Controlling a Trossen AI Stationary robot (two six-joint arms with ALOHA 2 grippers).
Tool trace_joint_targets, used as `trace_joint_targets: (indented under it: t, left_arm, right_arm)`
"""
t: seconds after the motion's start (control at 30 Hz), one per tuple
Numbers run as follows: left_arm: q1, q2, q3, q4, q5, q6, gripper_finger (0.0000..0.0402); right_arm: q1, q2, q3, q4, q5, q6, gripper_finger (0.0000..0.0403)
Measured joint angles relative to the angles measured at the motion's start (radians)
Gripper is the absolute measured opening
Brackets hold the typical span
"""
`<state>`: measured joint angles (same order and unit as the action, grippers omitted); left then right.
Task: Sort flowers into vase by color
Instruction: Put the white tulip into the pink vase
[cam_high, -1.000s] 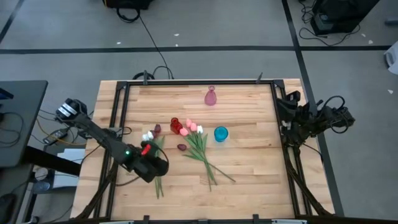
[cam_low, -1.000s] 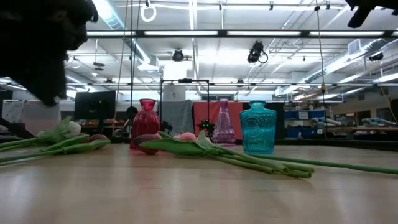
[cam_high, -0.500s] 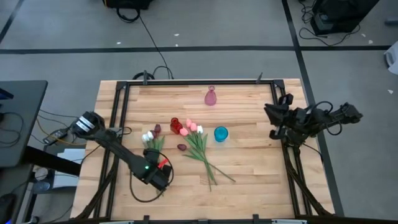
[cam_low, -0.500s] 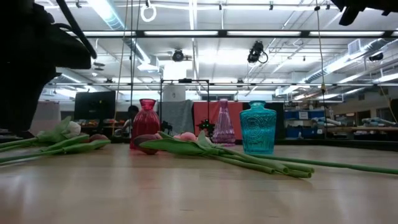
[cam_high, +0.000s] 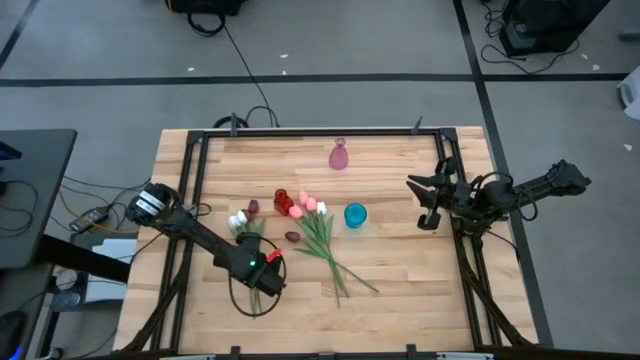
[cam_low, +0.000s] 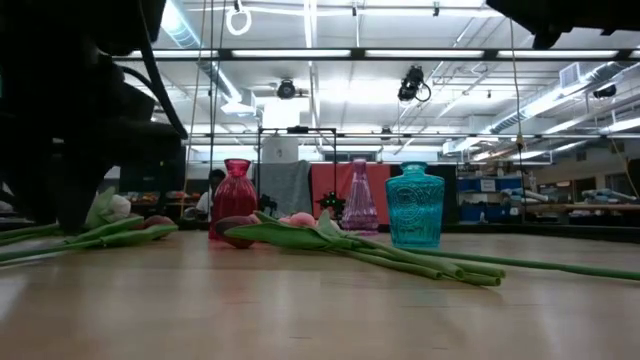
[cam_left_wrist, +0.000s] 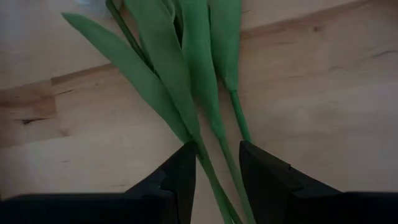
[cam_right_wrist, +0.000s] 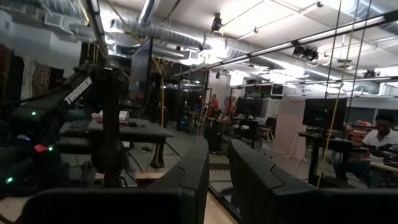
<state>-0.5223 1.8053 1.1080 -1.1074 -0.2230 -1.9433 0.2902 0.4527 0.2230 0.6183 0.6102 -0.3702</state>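
A: What's on the worktop (cam_high: 400, 260)?

B: Pale wood planks, black frame round it. 3 small glass vases: red vase (cam_high: 282, 200), teal vase (cam_high: 355, 215) w/ ribbed sides, pink vase (cam_high: 339, 155) near the top edge, apart from the others. Artificial flowers lie in 2 bunches, thin green stems, long flat leaves.

A: Bunches where?

B: Center bunch (cam_high: 322, 235), pink heads, between the red and teal vases, stems fanning to lower right. Left bunch (cam_high: 246, 232), white and maroon heads, left of center.

A: Left tool?

B: Left tool (cam_high: 268, 283) is down at the left bunch's stems, just below the leaves, lower left of frame. Wrist view: fingers (cam_left_wrist: 180, 177) spread, two stems (cam_left_wrist: 214, 180) running between them, not pinched.

A: Right?

B: Right tool (cam_high: 428, 203) hangs over the worktop's right side, well apart from the flowers, fingers slightly parted, nothing in them.
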Motion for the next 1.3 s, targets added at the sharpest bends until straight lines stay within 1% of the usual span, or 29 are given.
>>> trace_joint_targets:
  t: [0.1, 0.27, 0.43, 0.57, 0.63, 0.77, 0.87, 0.93, 0.97, 1.07, 1.13, 1.17, 1.23, 1.3]
  left_arm:
    - [0.004, 0.014, 0.000, -0.008, 0.000, 0.001, 0.0105]
    - [0.004, 0.021, 0.000, -0.019, 0.000, 0.002, 0.0059]
    - [0.004, 0.021, 0.000, -0.030, 0.000, 0.001, 0.0012]
    - [0.003, 0.021, 0.001, -0.053, 0.000, 0.001, 0.0006]
    - [-0.003, 0.022, 0.022, -0.097, -0.001, 0.001, 0.0004]
    - [-0.016, 0.018, 0.114, -0.228, -0.008, 0.002, 0.0002]
    - [-0.029, 0.005, 0.192, -0.316, -0.041, 0.002, 0.0002]
    - [-0.044, -0.009, 0.236, -0.350, -0.099, 0.002, 0.0001]
    - [-0.053, -0.017, 0.256, -0.355, -0.145, 0.001, 0.0001]
    - [-0.078, -0.047, 0.291, -0.355, -0.338, 0.000, 0.0001]
    - [-0.089, -0.074, 0.296, -0.350, -0.476, 0.000, 0.0001]
    - [-0.091, -0.085, 0.296, -0.353, -0.529, 0.002, 0.0001]
    - [-0.090, -0.101, 0.296, -0.355, -0.608, 0.025, 0.0001]
    - [-0.074, -0.112, 0.295, -0.349, -0.661, 0.078, 0.0000]
  right_arm:
    - [-0.016, 0.000, 0.000, 0.002, 0.000, 0.000, 0.0075]
    - [-0.031, 0.001, 0.000, -0.006, -0.003, 0.004, 0.0075]
    - [-0.033, 0.001, 0.000, -0.006, -0.050, 0.004, 0.0075]
    - [-0.032, 0.001, 0.000, -0.015, -0.056, 0.005, 0.0075]
    - [-0.033, 0.001, 0.000, -0.027, -0.053, 0.005, 0.0075]
    - [-0.033, 0.001, 0.000, -0.032, -0.051, 0.005, 0.0075]
    - [-0.033, 0.001, 0.000, -0.033, -0.050, 0.005, 0.0075]
    - [-0.033, 0.001, 0.000, -0.033, -0.050, 0.003, 0.0075]
    - [-0.033, 0.001, 0.000, -0.033, -0.050, 0.003, 0.0075]
    - [-0.033, 0.001, 0.000, -0.036, -0.034, 0.003, 0.0075]
    - [-0.033, 0.001, 0.000, -0.038, -0.016, 0.002, 0.0075]
    - [-0.033, 0.001, 0.000, -0.041, -0.005, 0.003, 0.0075]
    - [-0.033, 0.001, 0.000, -0.052, 0.005, 0.003, 0.0075]
    - [-0.037, 0.001, 0.000, -0.059, 0.008, 0.007, 0.0073]
